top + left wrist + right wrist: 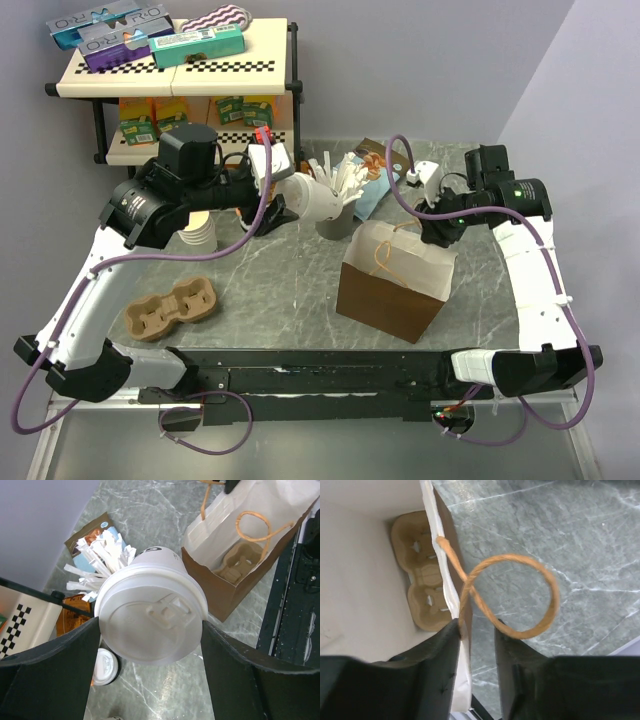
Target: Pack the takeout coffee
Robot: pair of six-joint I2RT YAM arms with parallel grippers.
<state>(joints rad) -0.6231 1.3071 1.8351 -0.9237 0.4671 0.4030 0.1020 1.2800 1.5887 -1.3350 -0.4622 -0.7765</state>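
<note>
The takeout coffee point(155, 612), an off-white paper cup with a white sip lid, is held off the table, tipped on its side, with my left gripper point(150, 625) shut on the lid's rim; the top view shows it point(318, 197) beside the straw holder. The brown paper bag point(395, 280) stands open at centre right, a pulp cup carrier point(417, 555) lying on its bottom. My right gripper point(476, 625) straddles the bag's rim at the twine handle point(555, 595). One finger is inside against the wall, one outside touching the loop, with a gap between them.
A grey holder of wrapped straws point(335, 215) stands just behind the bag. A stack of lidless cups point(200, 232) and a second pulp carrier point(170, 310) lie at the left. A checkered shelf point(170, 70) rises at the back left.
</note>
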